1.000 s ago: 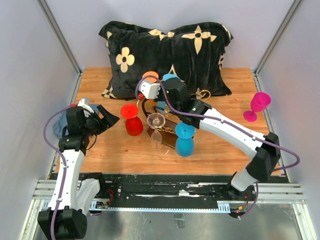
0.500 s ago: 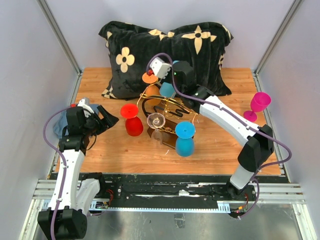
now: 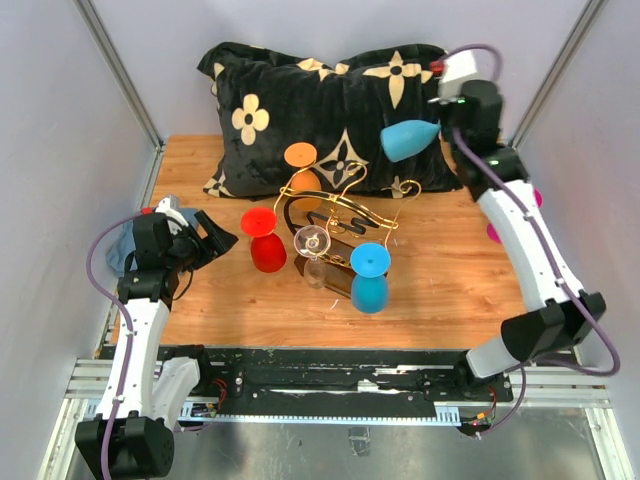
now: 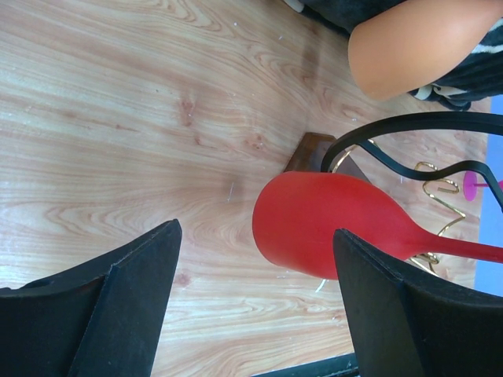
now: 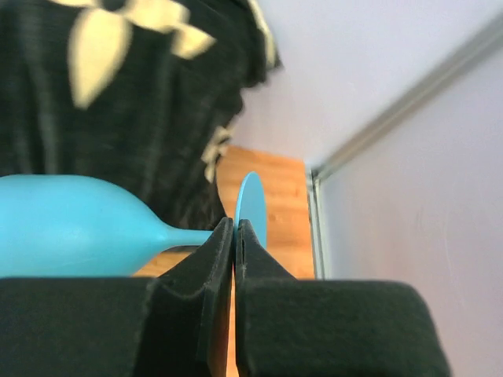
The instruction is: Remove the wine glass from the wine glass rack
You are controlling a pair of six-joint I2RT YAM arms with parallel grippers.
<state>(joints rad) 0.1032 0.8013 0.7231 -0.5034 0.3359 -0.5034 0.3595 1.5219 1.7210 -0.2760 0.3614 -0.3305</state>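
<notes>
The blue wine glass (image 3: 410,140) is off the wine glass rack (image 3: 335,210), toward one o'clock, stem grasped in the right jaws, left jaws released; set-down likely remains.

Pale wood-grain table (image 3: 440,290). Along its far edge, a black pillow (image 3: 320,100) with cream flower motifs. Wine glass rack (image 3: 345,205): gold wire, black rails, dark brown base. Around it, a red glass (image 3: 266,248), an orange glass (image 3: 300,155), a blue glass (image 3: 369,288), a clear glass (image 3: 313,241). Above the far right corner, a sky-blue wine glass (image 3: 408,140); near the right edge, a magenta glass (image 3: 494,233)
</notes>
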